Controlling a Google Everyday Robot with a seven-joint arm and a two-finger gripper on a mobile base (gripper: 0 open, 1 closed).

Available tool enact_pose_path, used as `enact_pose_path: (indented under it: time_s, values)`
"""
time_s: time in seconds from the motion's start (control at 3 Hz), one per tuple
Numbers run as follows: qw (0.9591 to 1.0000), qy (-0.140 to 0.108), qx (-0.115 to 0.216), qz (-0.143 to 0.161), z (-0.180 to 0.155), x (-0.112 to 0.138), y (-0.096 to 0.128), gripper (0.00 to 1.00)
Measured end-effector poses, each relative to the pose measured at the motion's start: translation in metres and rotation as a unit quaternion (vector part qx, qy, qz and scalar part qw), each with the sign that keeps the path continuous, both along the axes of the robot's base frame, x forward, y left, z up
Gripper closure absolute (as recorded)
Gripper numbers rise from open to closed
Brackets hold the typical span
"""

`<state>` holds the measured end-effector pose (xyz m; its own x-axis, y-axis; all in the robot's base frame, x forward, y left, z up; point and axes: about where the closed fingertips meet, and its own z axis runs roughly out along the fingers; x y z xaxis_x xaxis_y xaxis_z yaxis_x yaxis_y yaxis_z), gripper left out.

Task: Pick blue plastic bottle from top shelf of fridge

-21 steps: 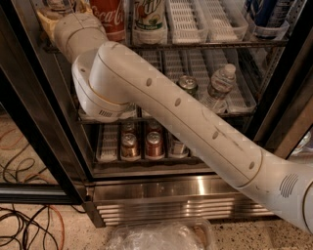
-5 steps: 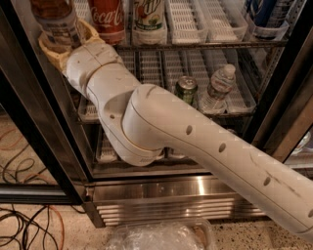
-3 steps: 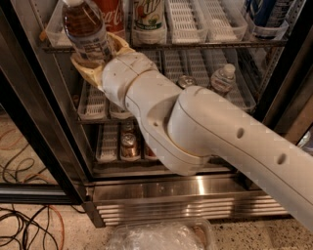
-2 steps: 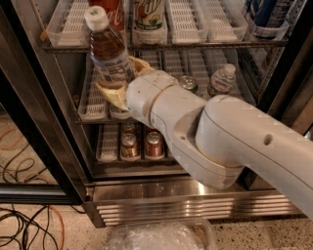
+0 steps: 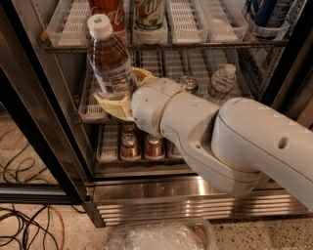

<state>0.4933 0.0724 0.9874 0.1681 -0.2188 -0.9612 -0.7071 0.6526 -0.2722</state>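
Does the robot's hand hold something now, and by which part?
Yes. The hand, in front of the open fridge, grips the blue plastic bottle by its lower body, at the label; the white cap stands free above.

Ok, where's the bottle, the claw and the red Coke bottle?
blue plastic bottle (image 5: 110,56): camera view, on its clear body.
claw (image 5: 120,90): camera view, between its fingertips, shut round the bottle's lower half.
red Coke bottle (image 5: 115,10): camera view, on its red label.

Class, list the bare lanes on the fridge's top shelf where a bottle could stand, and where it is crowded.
Free: the leftmost lane tray, left of the Coca-Cola bottle, and two lane trays between the green-lettered bottle and the dark blue-labelled bottle. Crowded: in front of the middle rack, where the hand grips the blue plastic bottle.
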Motion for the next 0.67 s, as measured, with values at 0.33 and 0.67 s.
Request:
enact_pose_path:
  time_s: [0.33, 0.67]
  values:
    - [1.0, 0.0, 0.0, 0.0, 0.0, 0.0, 0.0, 1.0]
    - [0.9999, -0.005, -0.011, 0.01, 0.0058, 0.0038, 0.0016, 1.0]
